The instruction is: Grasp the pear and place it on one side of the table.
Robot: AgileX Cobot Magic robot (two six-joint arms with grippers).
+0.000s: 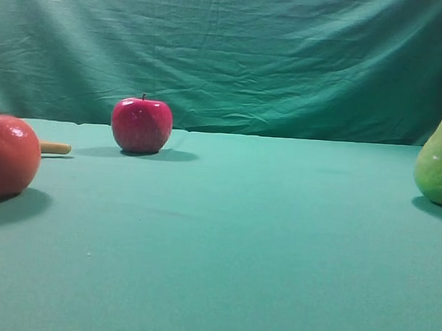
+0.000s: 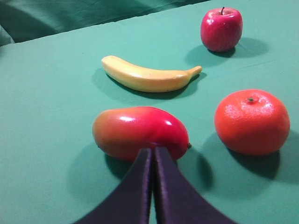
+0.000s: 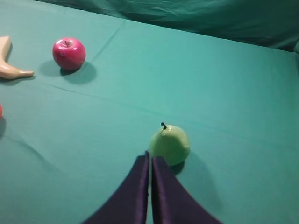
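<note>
The yellow-green pear stands upright on the teal table, its dark stem pointing up; it also shows at the right edge of the exterior view, pear, partly cut off. My right gripper is shut and empty, hovering with its tips just in front of the pear's near left side. My left gripper is shut too, its tips over the near side of a red-yellow mango, holding nothing. Neither arm shows in the exterior view.
A red apple stands at the back of the table. A round orange fruit lies right of the mango, a yellow banana behind it. A wrinkled teal curtain closes off the back.
</note>
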